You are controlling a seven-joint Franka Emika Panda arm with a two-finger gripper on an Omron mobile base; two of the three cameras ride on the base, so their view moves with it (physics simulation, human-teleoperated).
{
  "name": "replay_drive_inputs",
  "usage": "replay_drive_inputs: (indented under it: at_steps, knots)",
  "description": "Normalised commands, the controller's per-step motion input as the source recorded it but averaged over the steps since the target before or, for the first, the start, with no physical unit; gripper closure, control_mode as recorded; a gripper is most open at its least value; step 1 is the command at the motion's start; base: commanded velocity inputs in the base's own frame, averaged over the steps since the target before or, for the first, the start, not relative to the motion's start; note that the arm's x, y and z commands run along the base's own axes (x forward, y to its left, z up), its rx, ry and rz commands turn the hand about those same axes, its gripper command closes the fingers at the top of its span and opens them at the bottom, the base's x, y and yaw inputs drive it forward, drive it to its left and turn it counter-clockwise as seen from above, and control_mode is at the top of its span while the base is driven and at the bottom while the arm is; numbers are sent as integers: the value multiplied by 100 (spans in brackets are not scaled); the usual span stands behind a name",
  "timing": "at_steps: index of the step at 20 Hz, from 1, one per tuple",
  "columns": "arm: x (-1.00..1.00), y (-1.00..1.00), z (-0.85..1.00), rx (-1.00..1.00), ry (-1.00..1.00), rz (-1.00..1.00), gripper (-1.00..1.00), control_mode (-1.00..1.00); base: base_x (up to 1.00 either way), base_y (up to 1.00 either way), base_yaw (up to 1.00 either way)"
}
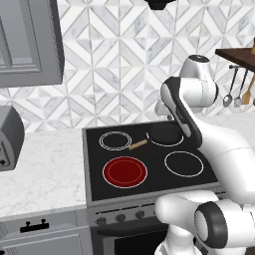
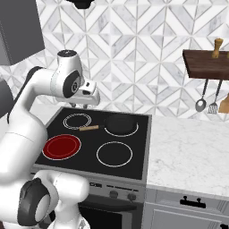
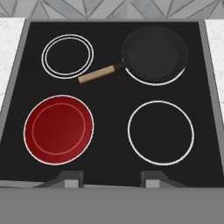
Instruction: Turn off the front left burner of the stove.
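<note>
The stove (image 3: 109, 109) is a black glass cooktop in a grey frame, with a row of dark knobs (image 1: 119, 217) (image 2: 120, 194) along its front. Its front left burner (image 1: 125, 172) (image 2: 61, 146) (image 3: 58, 129) glows red inside two white rings. My gripper (image 2: 85, 105) (image 3: 111, 179) hangs high above the front part of the cooktop, pointing down at it. It is open, its fingertips (image 3: 70, 177) wide apart with nothing between them. It is well above and behind the knobs.
A black frying pan (image 1: 166, 133) (image 2: 120, 124) (image 3: 154, 53) with a wooden handle sits on the back right burner. A toaster (image 1: 7, 139) stands on the left counter. A wooden shelf (image 2: 205, 58) with hanging utensils is on the right wall.
</note>
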Motion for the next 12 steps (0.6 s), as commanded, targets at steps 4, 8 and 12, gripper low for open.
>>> replay_drive_inputs:
  at_steps: [4,8,12]
  knots:
    - [0,0,5,0,0,0,-100,-100,0,0,0]
    - [0,0,0,0,0,0,-100,-100,0,0,0]
    - [0,0,0,0,0,0,-100,-100,0,0,0]
